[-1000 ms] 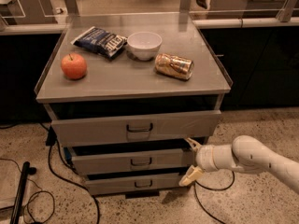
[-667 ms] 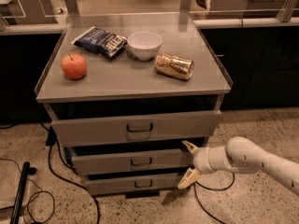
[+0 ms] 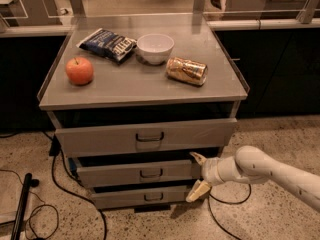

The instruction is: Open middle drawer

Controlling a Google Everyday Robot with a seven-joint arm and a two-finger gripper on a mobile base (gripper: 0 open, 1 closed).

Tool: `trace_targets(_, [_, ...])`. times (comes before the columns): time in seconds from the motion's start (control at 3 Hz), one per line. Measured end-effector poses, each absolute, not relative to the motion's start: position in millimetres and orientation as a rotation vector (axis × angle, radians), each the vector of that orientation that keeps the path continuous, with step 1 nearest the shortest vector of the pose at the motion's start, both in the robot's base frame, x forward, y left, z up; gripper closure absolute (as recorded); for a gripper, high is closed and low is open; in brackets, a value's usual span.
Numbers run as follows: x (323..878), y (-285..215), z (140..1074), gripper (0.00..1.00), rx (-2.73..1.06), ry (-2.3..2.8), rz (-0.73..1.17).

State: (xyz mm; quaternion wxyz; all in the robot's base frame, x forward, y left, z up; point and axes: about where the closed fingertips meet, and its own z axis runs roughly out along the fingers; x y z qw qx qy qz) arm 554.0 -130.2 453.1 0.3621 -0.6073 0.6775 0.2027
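The middle drawer (image 3: pixel 135 173) is a shallow grey metal drawer with a small dark bar handle (image 3: pixel 150 173), second of three in the cabinet. My gripper (image 3: pixel 198 174) is at the drawer's right end, on a white arm coming in from the right. It is open: one fingertip (image 3: pixel 196 157) sits above the drawer's front panel, the other fingertip (image 3: pixel 198 191) below it, so the fingers straddle the panel's right edge. The drawer front stands slightly forward of the cabinet body.
The taller top drawer (image 3: pixel 145 136) sticks out a little above; the lowest drawer (image 3: pixel 142 197) sits below. On the cabinet top (image 3: pixel 125 86) lie an apple (image 3: pixel 79 70), a chip bag (image 3: pixel 107 44), a white bowl (image 3: pixel 155 48) and a tipped can (image 3: pixel 186 71). Cables (image 3: pixel 60 184) trail on the floor at left.
My gripper has moved down a little at the middle drawer's right end.
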Motion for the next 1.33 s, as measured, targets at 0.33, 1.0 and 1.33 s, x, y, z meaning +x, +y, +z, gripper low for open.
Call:
trace_targets(0.33, [562.9, -123.1, 426.9, 0.00, -1.566, 1.764, 0.560])
trace_targets(1.0, [571.8, -118.1, 411.8, 0.18, -1.563, 1.777, 0.572])
trace_targets(1.33, [571.8, -118.1, 411.8, 0.41, -1.563, 1.777, 0.572])
